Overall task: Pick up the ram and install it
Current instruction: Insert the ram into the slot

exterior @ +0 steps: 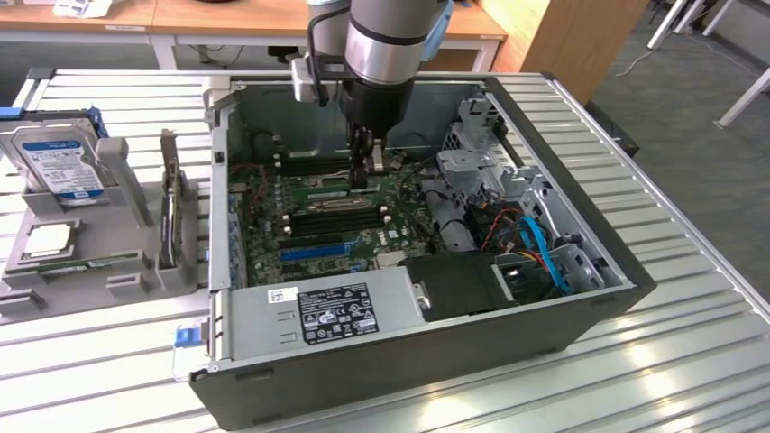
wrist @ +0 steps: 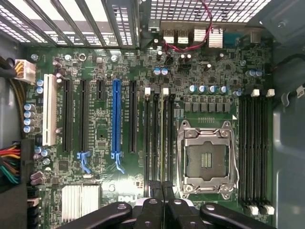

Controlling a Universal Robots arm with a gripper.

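On the slatted metal table (exterior: 673, 361), inside the open black computer case (exterior: 608, 307), your gripper (wrist: 162, 188) pinches the thin green ram stick (wrist: 162, 143) edge-on along the black motherboard slots (wrist: 147, 143); pickup looks done, seating unconfirmed.

One case (exterior: 361, 401), one motherboard (exterior: 325, 194), one hard drive (exterior: 58, 162), one processor (exterior: 46, 240).

Green motherboard (wrist: 119, 62) with 1 blue slot (wrist: 116, 119) among black ones; silver hard drive (exterior: 34, 144), blue-and-white label (exterior: 70, 173); ribbed silver desk (exterior: 686, 361); black claw (wrist: 161, 187).
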